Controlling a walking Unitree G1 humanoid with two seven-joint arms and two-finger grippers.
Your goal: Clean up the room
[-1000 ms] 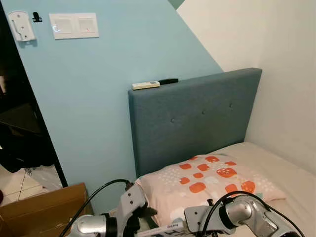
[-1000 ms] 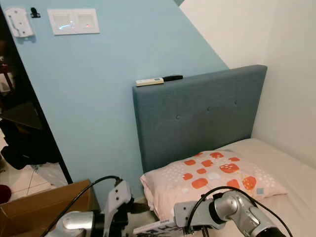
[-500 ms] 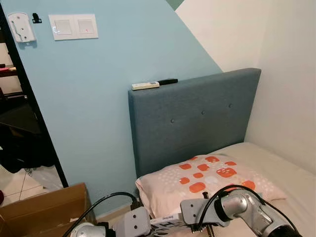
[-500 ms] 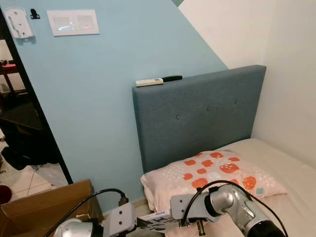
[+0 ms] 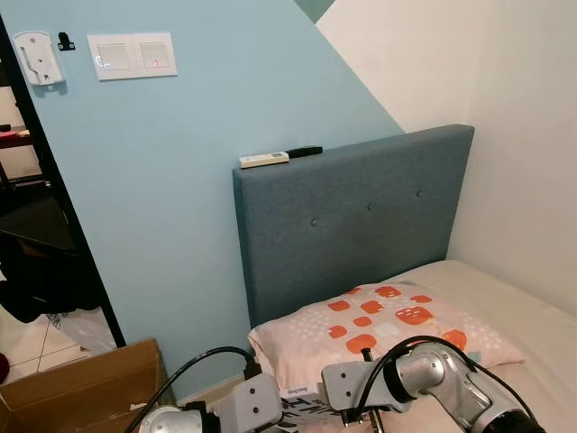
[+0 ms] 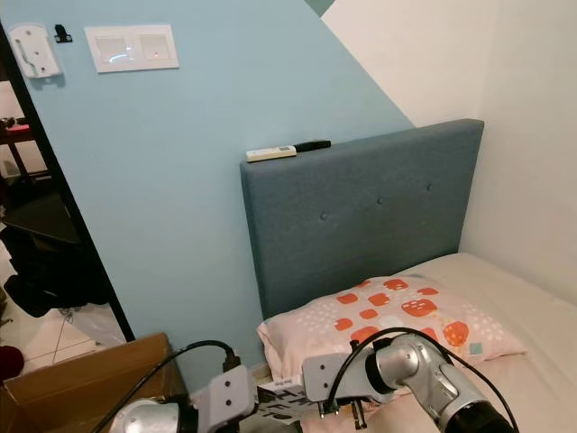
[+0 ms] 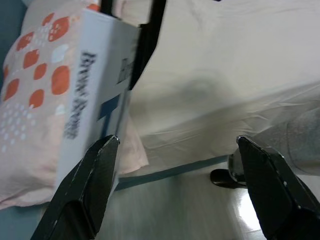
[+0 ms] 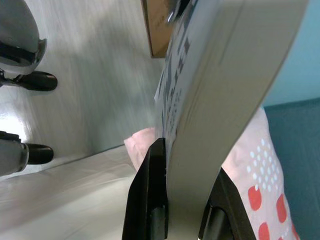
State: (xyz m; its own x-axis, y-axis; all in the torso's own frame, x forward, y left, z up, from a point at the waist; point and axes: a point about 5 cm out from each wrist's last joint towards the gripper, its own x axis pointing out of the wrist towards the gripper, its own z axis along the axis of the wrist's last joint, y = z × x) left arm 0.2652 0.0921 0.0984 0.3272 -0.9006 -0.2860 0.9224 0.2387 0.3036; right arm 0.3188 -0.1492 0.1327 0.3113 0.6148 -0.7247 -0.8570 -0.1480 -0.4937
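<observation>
The tidying looked to be in mid-course. A flat white box [image 7: 87, 90] with dark lettering was held in the air over the near edge of the bed [image 5: 505, 307], at about six o'clock in the head views, between the two arms. The right pincer [image 8: 175, 210] was clamped on the box's thin edge, one black finger on each face. The left pincer [image 7: 175, 165] stood wide, its fingers [image 7: 95, 180] spread beside the box with nothing between them, one fingertip just beside the box's side.

By my judgement the box had been collected but not yet put away. An open cardboard carton [image 5: 81, 383] sat on the floor at about eight o'clock, near the left arm, and seemed a likely place for it, though that could not be known.

Still left, as far as could be seen: a white remote [image 5: 264, 160] and a dark object [image 5: 305, 151] lay on top of the grey headboard [image 5: 361, 216] at about twelve o'clock. The patterned pillow [image 5: 379, 329] lay against the headboard.
</observation>
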